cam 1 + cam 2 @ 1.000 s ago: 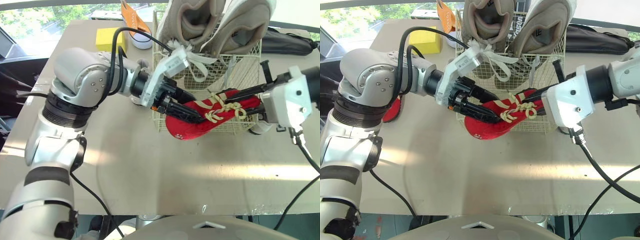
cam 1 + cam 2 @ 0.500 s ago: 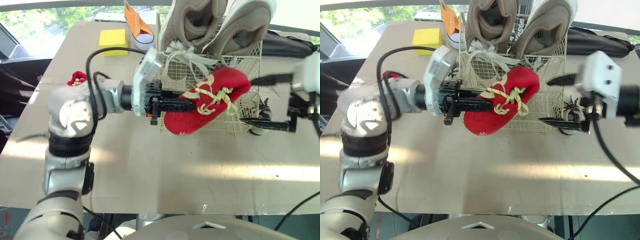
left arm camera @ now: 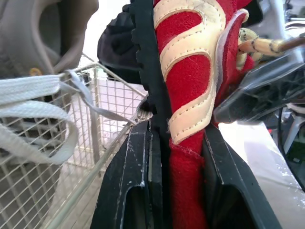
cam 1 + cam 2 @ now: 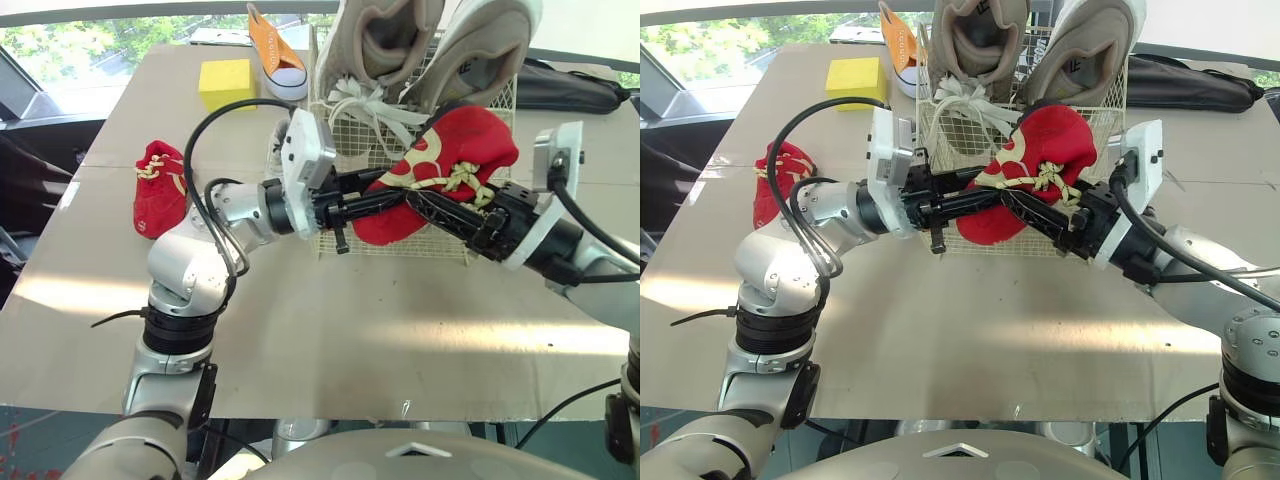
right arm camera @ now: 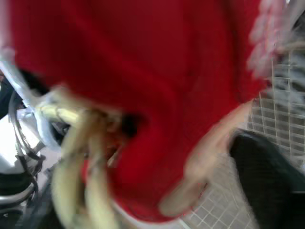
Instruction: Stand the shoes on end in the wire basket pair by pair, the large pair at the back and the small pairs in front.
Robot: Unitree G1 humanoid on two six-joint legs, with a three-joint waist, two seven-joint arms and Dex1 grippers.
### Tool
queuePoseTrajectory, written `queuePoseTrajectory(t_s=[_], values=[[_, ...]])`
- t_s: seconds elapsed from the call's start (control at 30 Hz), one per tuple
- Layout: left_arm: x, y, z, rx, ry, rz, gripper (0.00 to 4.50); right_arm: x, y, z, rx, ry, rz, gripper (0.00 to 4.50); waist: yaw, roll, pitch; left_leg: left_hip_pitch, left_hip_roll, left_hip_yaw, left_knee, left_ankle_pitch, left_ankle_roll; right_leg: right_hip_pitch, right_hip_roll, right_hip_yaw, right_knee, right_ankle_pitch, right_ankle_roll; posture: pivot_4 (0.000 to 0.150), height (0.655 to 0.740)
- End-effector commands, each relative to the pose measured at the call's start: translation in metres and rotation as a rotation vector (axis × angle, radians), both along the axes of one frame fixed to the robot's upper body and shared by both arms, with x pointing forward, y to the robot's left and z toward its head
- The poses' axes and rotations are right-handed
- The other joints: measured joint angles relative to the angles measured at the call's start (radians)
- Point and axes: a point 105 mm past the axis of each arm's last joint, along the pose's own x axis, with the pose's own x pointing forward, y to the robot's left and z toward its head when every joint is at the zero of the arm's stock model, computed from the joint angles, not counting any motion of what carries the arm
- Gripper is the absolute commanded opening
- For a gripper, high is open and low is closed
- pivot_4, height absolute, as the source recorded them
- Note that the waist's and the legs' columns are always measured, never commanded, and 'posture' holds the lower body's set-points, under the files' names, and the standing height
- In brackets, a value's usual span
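Red shoe (image 4: 445,150) is held off the surface against the front wall of the wire basket (image 4: 430,248), which stands at the far edge. Left gripper (image 4: 390,197) jaws clamped on its toe. Right gripper (image 4: 428,204) against the laced side; grip cannot be told. Risk: laces snag the mesh, or opposed pulls twist the shoe loose.

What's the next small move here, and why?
Probably raise the red shoe and carry it back over the wire basket's front wall. The left tool is clamped on it and the right tool is against it, yet its lower end hangs outside that wall, in front of the large beige pair standing at the back.
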Motion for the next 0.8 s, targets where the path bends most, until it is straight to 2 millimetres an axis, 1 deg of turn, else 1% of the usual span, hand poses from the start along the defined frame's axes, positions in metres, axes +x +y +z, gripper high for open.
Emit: queuePoseTrajectory(t_s=[0.03,0.1,0.17,0.2,0.23,0.27,0.33,0.37,0.4,0.5,0.53,0.6,0.7,0.8], values=[[-0.008,-0.001,0.014,-0.033,-0.065,-0.025,0.61,-0.002,0.000,0.008,0.008,-0.030,-0.014,1.83,-0.003,0.000,0.000,0.000,0.000,0.001,0.000,0.000,-0.001,0.000,0.000,0.001,0.000,0.000,0.001,0.150,0.7400],[-0.008,0.002,0.014,-0.040,-0.049,-0.013,0.61,-0.003,0.001,0.008,-0.003,-0.042,-0.009,1.09,-0.003,0.000,0.000,0.000,0.000,0.002,0.000,0.000,0.000,0.000,0.001,0.001,0.000,-0.002,0.003,0.150,0.7400],[-0.009,0.008,0.015,-0.072,0.030,-0.013,0.61,-0.004,0.000,0.010,-0.018,-0.059,-0.007,0.75,-0.004,0.000,0.000,0.000,0.000,0.002,0.000,-0.001,0.002,0.000,0.001,0.001,0.000,-0.002,0.004,0.150,0.7400],[-0.007,0.012,0.015,-0.085,0.068,0.000,1.66,-0.004,-0.001,0.011,-0.031,-0.074,-0.006,0.62,-0.004,0.000,0.000,0.000,0.000,0.002,0.000,-0.002,0.002,0.000,0.001,0.001,-0.001,-0.003,0.004,0.150,0.7400],[-0.007,0.017,0.014,-0.081,0.101,0.015,1.98,-0.005,-0.004,0.014,-0.048,-0.097,-0.005,0.59,-0.004,0.000,0.000,0.000,0.000,0.002,0.000,-0.002,0.003,0.000,0.000,0.002,-0.001,-0.003,0.005,0.150,0.7400],[-0.008,0.022,0.012,-0.072,0.137,0.029,2.54,-0.006,-0.007,0.016,-0.064,-0.118,-0.008,0.52,-0.004,0.000,0.000,0.000,0.001,0.002,0.000,-0.002,0.003,0.000,0.000,0.001,-0.001,-0.003,0.005,0.150,0.7400],[-0.014,0.033,0.007,-0.041,0.180,0.044,3.51,-0.004,-0.019,0.024,-0.101,-0.158,-0.034,0.47,-0.006,0.000,0.000,0.000,0.001,0.003,0.000,-0.003,0.004,0.000,0.000,0.002,-0.001,-0.003,0.005,0.150,0.7400],[-0.019,0.039,0.002,-0.010,0.180,0.061,3.92,-0.001,-0.027,0.029,-0.131,-0.190,-0.058,0.47,-0.006,0.000,0.000,0.001,0.001,0.003,0.000,-0.003,0.004,0.000,0.000,0.002,-0.001,-0.003,0.005,0.150,0.7400],[-0.023,0.044,-0.002,0.015,0.177,0.077,4.04,0.001,-0.033,0.034,-0.150,-0.213,-0.077,0.47,-0.006,0.000,0.000,0.001,0.001,0.003,0.000,-0.003,0.004,0.000,0.000,0.002,-0.001,-0.003,0.005,0.150,0.7400],[-0.038,0.054,-0.011,0.032,0.127,0.096,4.04,0.009,-0.052,0.052,-0.233,-0.316,-0.133,0.45,-0.004,0.000,0.000,0.002,0.001,0.005,0.000,-0.002,0.003,0.000,0.000,0.002,-0.001,-0.003,0.005,0.150,0.7400],[-0.044,0.057,-0.015,0.043,0.137,0.084,4.04,0.010,-0.057,0.058,-0.257,-0.349,-0.144,0.45,-0.004,0.000,0.000,0.002,0.001,0.005,0.000,-0.002,0.002,0.000,0.000,0.002,-0.001,-0.003,0.005,0.150,0.7400],[-0.051,0.062,-0.016,0.024,0.163,0.079,4.04,0.018,-0.068,0.070,-0.335,-0.417,-0.174,0.45,-0.002,0.000,0.001,0.002,0.001,0.005,0.000,-0.002,0.002,0.000,0.000,0.002,-0.001,-0.003,0.005,0.150,0.7400],[-0.057,0.062,-0.018,0.025,0.154,0.074,4.04,0.025,-0.074,0.077,-0.397,-0.461,-0.170,0.45,0.000,0.001,0.001,0.002,0.001,0.004,0.000,-0.003,0.004,0.000,-0.001,0.002,-0.001,-0.004,0.006,0.150,0.7400],[-0.064,0.060,-0.018,0.050,0.102,0.070,4.04,0.034,-0.078,0.074,-0.498,-0.497,-0.148,0.45,-0.003,0.000,0.000,0.002,0.001,0.005,0.000,-0.003,0.004,0.000,-0.002,0.003,-0.001,-0.003,0.005,0.150,0.7400]])
